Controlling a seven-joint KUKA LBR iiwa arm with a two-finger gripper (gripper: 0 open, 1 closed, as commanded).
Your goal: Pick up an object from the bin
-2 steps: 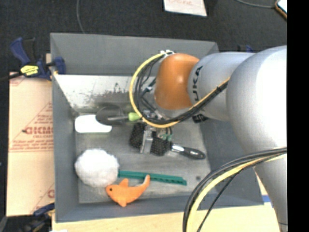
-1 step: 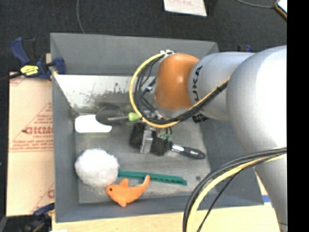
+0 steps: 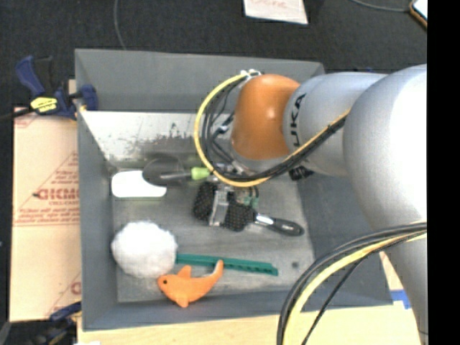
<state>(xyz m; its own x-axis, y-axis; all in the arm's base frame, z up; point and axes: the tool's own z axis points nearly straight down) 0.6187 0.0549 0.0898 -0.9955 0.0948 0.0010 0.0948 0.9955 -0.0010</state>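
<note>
Dark ground lies beyond a grey metal bin (image 3: 93, 228). Nearest lie an orange fish-shaped toy (image 3: 188, 284), a green toothed plastic strip (image 3: 241, 266) and a white fluffy ball (image 3: 144, 248). At mid-bin the hand (image 3: 221, 208) stands over the left end of a black-handled metal tool (image 3: 279, 226); whether it is open or gripping cannot be told. Beyond lie a white rounded block (image 3: 135, 185) and a dark spoon with a green handle (image 3: 172, 171). The arm (image 3: 338, 128) shows the letters "UKA".

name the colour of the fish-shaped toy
Orange; the fish-shaped toy shows in the camera view.
</note>
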